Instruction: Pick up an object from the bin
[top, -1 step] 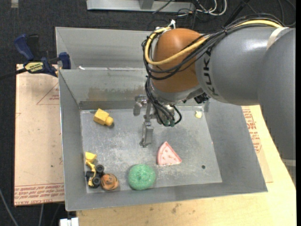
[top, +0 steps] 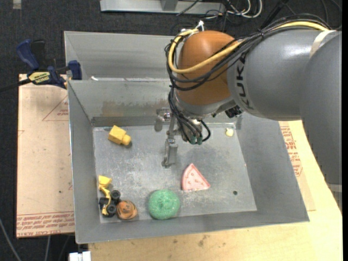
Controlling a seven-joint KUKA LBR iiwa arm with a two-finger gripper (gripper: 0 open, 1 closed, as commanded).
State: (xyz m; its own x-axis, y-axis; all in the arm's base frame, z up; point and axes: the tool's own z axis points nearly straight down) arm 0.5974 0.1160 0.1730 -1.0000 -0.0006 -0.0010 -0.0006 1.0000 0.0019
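So the gripper (top: 169, 156) hangs straight down from the orange wrist cover (top: 204, 69), up and to the left of the pink wedge (top: 194, 179); near it but not touching, with bare floor of the bin (top: 81, 156) under it. Honestly can't tell if it's released or clenched from this angle; I see nothing gripped in it. My guess is it points down like that so it can drop vertically onto something without clipping the walls.

The pink wedge is the closest candidate imo; it looks like a little watermelon slice, flat on its side, pale pink with a lighter rim and darker speckles, point facing up toward the gripper. Lying flat probably makes it an awkward low grab.

The rest is nicely spread out, so there's room around each piece: a fuzzy green ball (top: 164, 204) just down-left of the wedge; a small heap of yellow, black and orange toy bits (top: 114, 200) further left past the ball; a yellow block (top: 119, 136) well apart, up-left of the wedge.
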